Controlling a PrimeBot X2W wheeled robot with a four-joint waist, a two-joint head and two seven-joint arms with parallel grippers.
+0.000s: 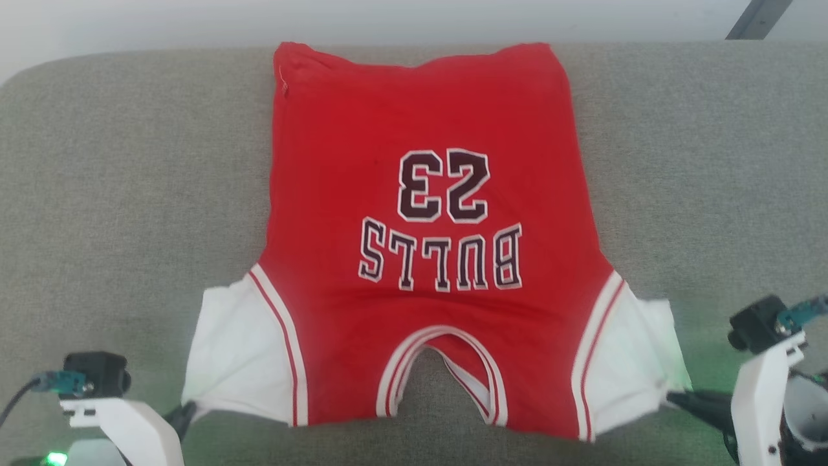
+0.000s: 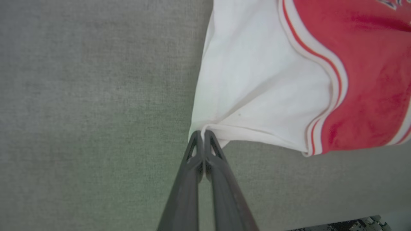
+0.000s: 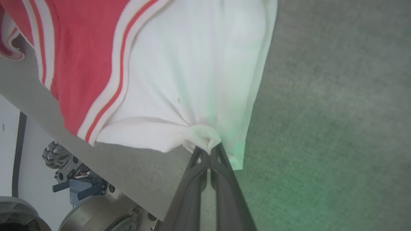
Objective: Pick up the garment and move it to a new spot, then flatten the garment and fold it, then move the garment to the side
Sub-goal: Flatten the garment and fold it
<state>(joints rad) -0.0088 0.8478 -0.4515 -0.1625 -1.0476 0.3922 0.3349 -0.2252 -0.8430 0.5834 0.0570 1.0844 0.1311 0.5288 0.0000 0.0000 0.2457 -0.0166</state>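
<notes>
Left wrist view gives the first finding: the left gripper (image 2: 203, 134) has its two long dark fingers pressed together on the outer near corner of the left white jersey sleeve (image 2: 257, 80). The cloth puckers at the tips, so we record a pinch on fabric rather than a bare closure.

Moving right in the head view, the garment (image 1: 336, 162) is a red jersey T-shirt with white sleeves, red-and-white striped trim and black-and-white "BULLS 23" lettering. It lies spread, print up, on a grey woven upholstered cushion (image 1: 97, 162). The neck opening is nearest the robot, so the lettering reads upside down from the head. The hem lies far off, about at the cushion's back edge. We find its long axis running straight away from the robot, roughly midway between the two arms.

Further right, the right gripper (image 3: 210, 152) is likewise closed, fingers together on a bunched fold at the near corner of the right white sleeve (image 3: 199, 64).

Our assessment is that neither arm is the nearer one, since each holds the corner on its own side. The whole body of the garment lies ahead of and between the two grips. We judge the coming move to turn on that symmetry: the corners must travel forward along the long axis, or inward across it, at an even pace, or the cloth will skew.
</notes>
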